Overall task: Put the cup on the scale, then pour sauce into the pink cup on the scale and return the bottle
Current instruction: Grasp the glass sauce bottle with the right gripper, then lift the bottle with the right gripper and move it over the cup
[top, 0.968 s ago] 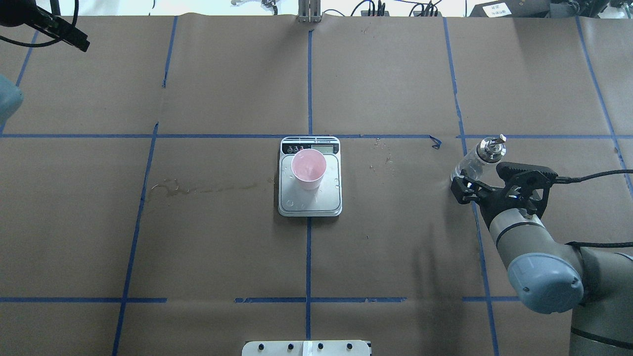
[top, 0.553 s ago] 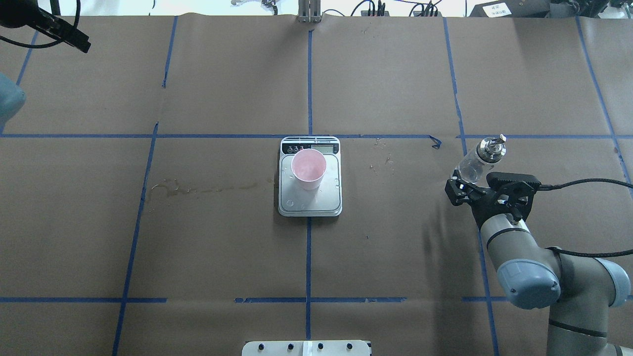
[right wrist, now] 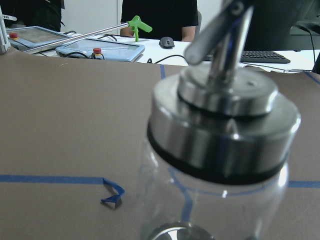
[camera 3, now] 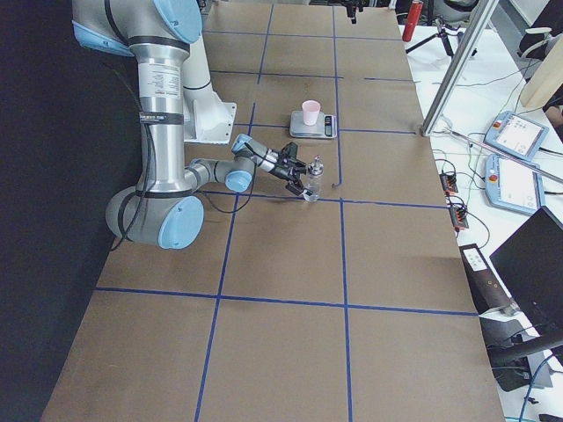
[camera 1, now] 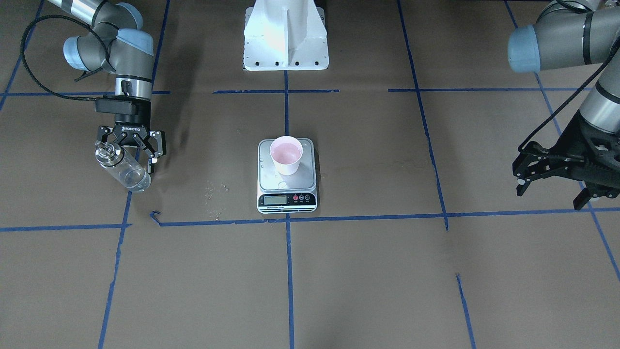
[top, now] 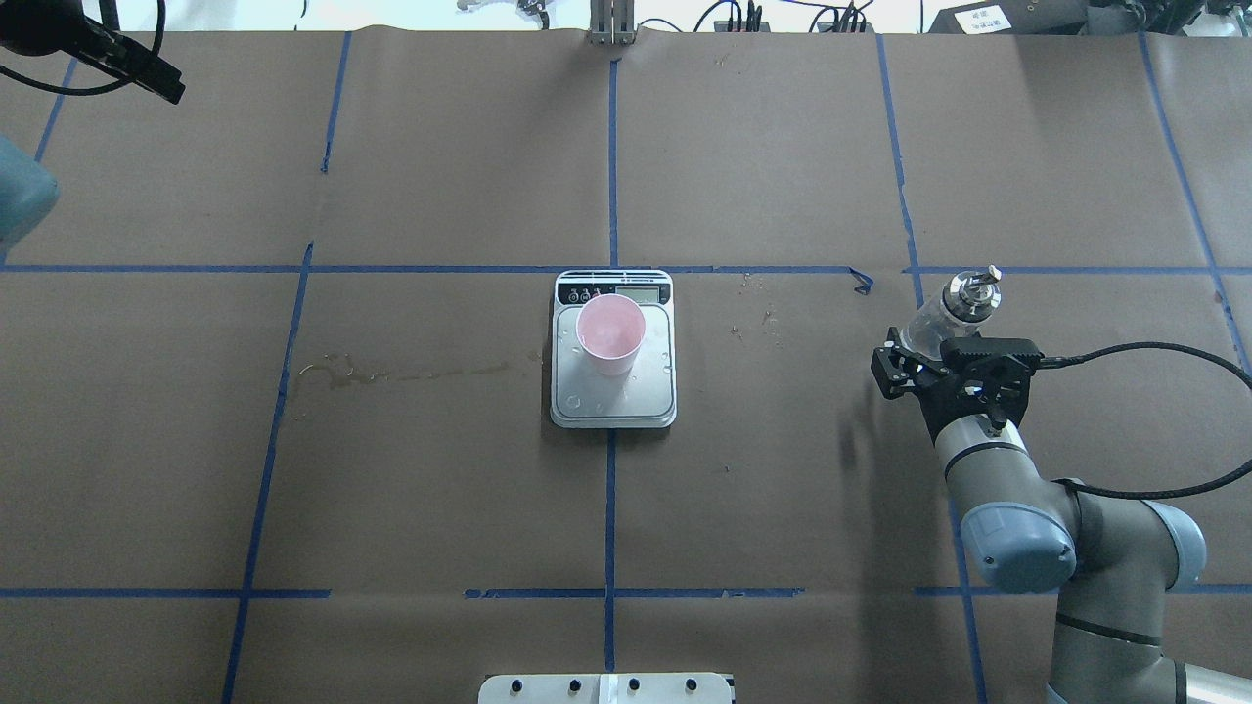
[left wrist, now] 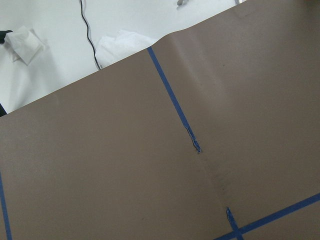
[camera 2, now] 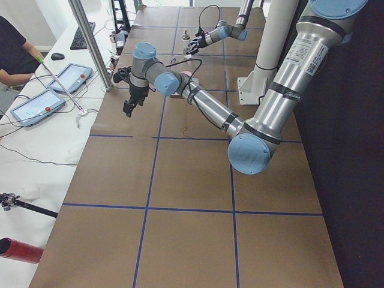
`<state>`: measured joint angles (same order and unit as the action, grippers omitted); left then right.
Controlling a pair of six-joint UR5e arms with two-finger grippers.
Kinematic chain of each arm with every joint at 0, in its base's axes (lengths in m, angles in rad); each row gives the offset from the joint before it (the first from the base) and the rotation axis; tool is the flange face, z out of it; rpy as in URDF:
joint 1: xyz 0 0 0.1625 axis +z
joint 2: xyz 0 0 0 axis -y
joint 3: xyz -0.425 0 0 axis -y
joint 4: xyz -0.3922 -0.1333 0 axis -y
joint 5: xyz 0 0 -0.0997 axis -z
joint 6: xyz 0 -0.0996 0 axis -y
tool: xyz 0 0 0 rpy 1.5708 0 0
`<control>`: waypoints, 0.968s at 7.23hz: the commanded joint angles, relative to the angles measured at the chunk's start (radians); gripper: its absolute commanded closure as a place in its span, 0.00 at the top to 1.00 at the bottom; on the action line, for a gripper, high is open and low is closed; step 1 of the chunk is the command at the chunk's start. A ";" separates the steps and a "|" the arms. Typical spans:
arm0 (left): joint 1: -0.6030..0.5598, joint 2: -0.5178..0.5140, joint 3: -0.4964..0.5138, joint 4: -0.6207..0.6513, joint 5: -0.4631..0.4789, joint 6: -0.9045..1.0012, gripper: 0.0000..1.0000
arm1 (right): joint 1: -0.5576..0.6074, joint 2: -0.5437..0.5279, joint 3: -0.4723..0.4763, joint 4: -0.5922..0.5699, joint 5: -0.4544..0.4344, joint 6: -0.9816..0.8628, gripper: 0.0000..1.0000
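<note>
Seen from overhead: one left gripper (camera 1: 550,194) far left, jaws wide, empty; one scale (top: 613,403) at centre, one cup (top: 610,334) upright on its platform; one bottle (top: 941,315) standing on the table (top: 782,508) at right, with one right gripper (top: 927,360) just in front, jaws spread, not gripping it

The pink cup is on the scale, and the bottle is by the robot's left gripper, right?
Not quite. The cup is on the scale, but the bottle is by the right gripper, not the left. The overhead view shows it.
</note>
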<state>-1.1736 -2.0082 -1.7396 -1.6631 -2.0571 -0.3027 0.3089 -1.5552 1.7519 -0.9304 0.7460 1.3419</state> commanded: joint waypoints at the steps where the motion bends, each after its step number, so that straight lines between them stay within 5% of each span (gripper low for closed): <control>1: 0.000 -0.001 0.003 -0.003 0.000 -0.001 1.00 | 0.025 0.003 -0.002 -0.001 0.000 -0.017 1.00; 2: 0.000 -0.001 0.002 -0.001 0.000 -0.002 1.00 | 0.029 0.009 -0.002 0.001 -0.002 -0.015 0.61; 3: 0.000 -0.001 0.003 -0.003 0.000 -0.003 1.00 | 0.032 0.020 -0.002 0.001 0.001 -0.017 0.01; 7: 0.000 0.003 -0.002 -0.003 -0.005 -0.001 1.00 | 0.064 0.134 0.076 0.039 0.081 -0.379 0.00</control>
<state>-1.1735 -2.0082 -1.7402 -1.6658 -2.0608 -0.3054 0.3699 -1.4699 1.7958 -0.8967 0.8055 1.1128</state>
